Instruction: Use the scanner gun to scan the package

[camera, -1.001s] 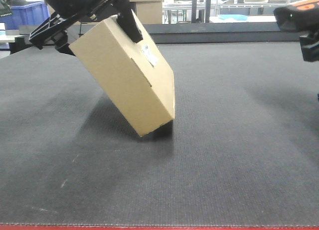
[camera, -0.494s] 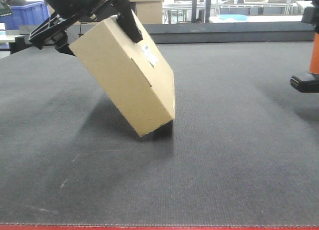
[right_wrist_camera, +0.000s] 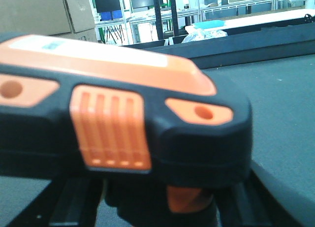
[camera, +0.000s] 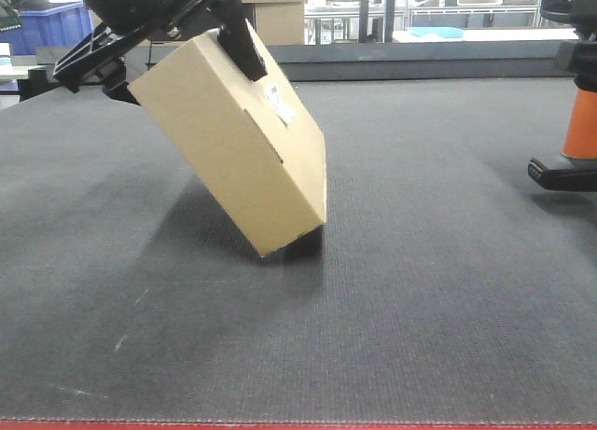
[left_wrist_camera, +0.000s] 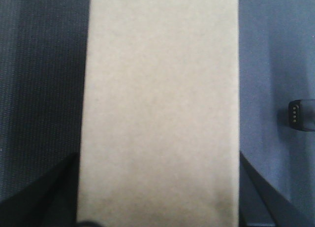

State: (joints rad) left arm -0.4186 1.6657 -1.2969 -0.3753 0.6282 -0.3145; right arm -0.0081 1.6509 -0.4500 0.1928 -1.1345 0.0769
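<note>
The package (camera: 238, 145), a tan cardboard box with a small white label (camera: 279, 102), is tilted with its lower corner on the dark mat. My left gripper (camera: 177, 66) is shut on its upper end, one finger on each side. In the left wrist view the package (left_wrist_camera: 160, 104) fills the frame between the fingers (left_wrist_camera: 44, 197). The scanner gun (camera: 580, 127) stands upright at the far right, orange handle over black base, its head cut off by the frame. In the right wrist view its black and orange head (right_wrist_camera: 123, 113) fills the frame. My right gripper (right_wrist_camera: 162, 202) is shut on the handle.
The dark grey mat (camera: 392, 299) covers the table, with a red front edge (camera: 298, 424). A raised black ledge (camera: 420, 68) runs along the back. Behind it are a blue crate (camera: 42, 24), cardboard boxes (camera: 275, 15) and shelving.
The scanner gun swung from lying across the top right corner to upright, then dropped lower and slightly left toward the mat. The package and left gripper have not moved.
</note>
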